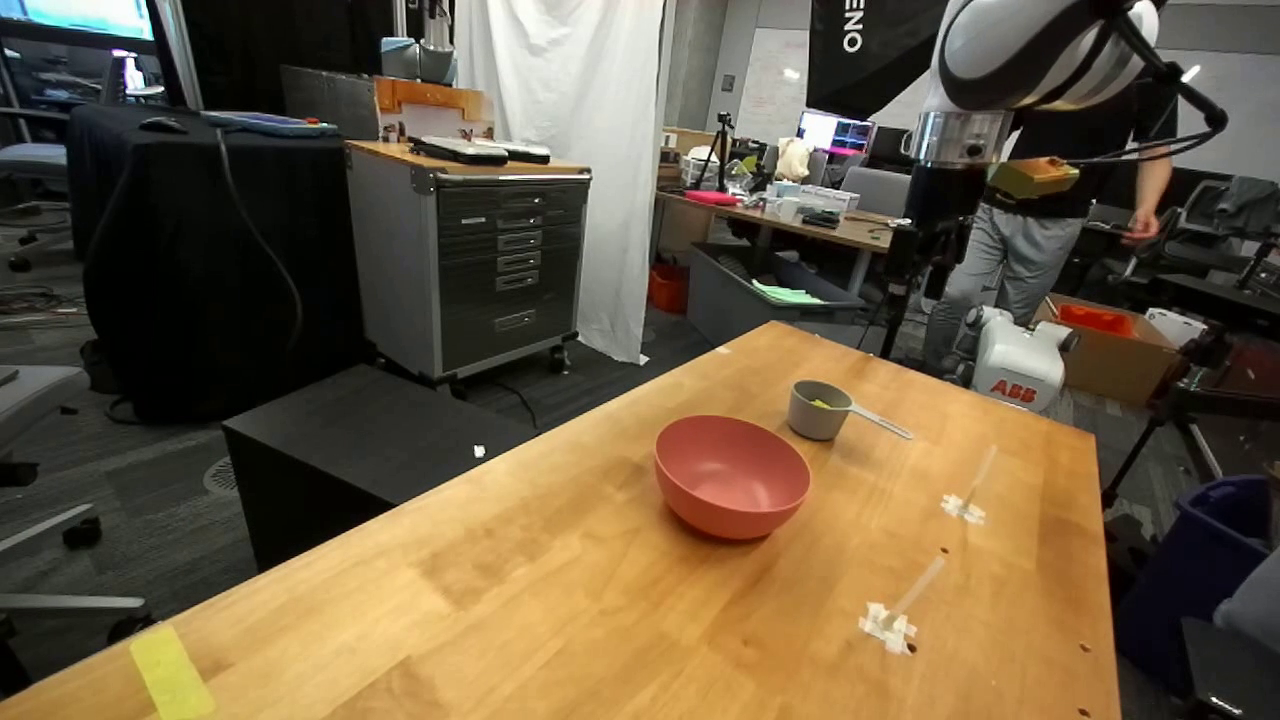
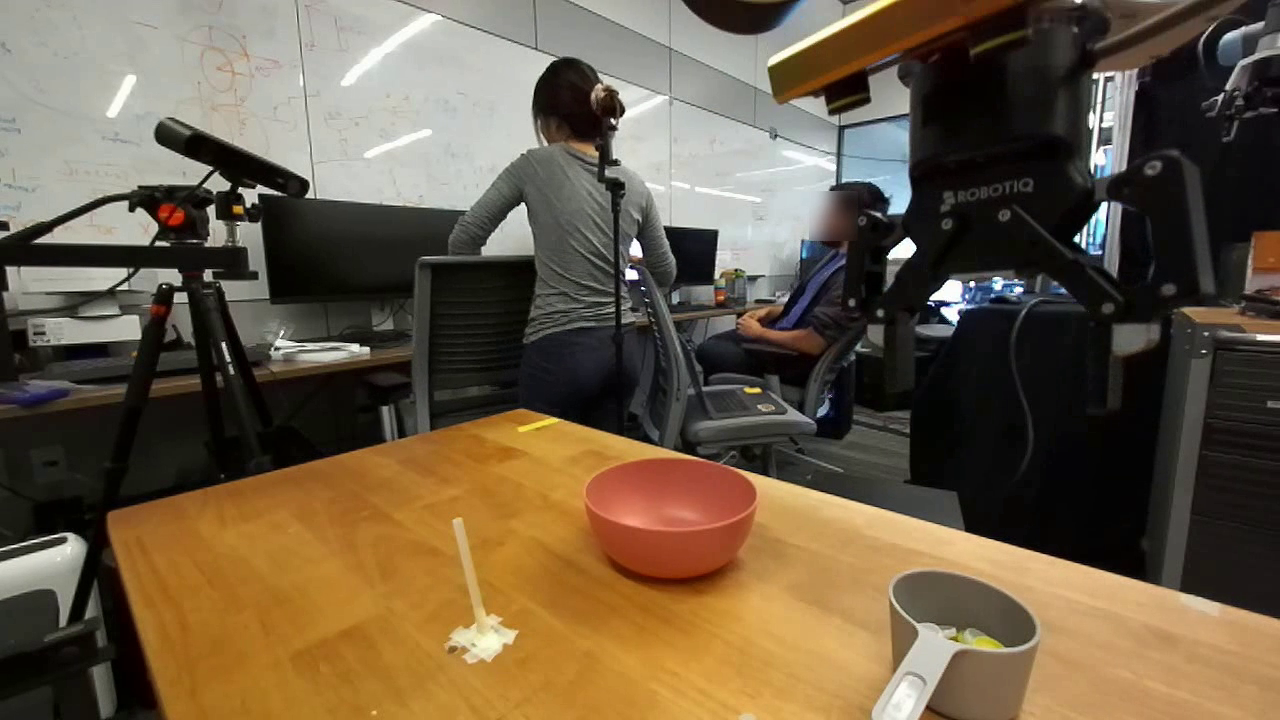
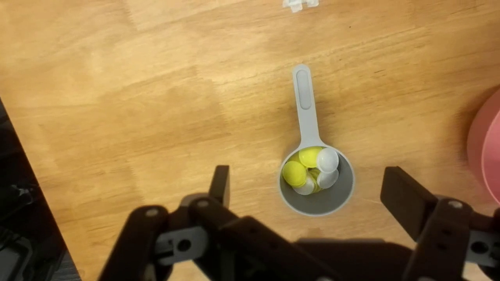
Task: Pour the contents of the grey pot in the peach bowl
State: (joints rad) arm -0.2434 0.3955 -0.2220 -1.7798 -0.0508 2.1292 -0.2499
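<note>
The grey pot (image 1: 808,418) stands upright on the wooden table, its handle (image 3: 304,97) pointing away from the gripper in the wrist view. It also shows in an exterior view (image 2: 985,685). The contents (image 3: 295,174), several yellow and whitish rounded pieces, lie inside the pot and also show in an exterior view (image 2: 970,638). The peach bowl (image 1: 730,490) stands beside the pot; its visible inside is empty. It also shows in an exterior view (image 2: 670,540) and at the wrist view's right edge (image 3: 482,148). My gripper (image 2: 1005,365) is open and empty, above the pot, touching nothing.
Thin translucent sticks (image 1: 912,592) are taped upright to the table (image 1: 560,570); one shows in an exterior view (image 2: 468,570). A yellow tape strip (image 1: 170,672) marks a far table end. The table edge lies at the wrist view's left. People are behind the table.
</note>
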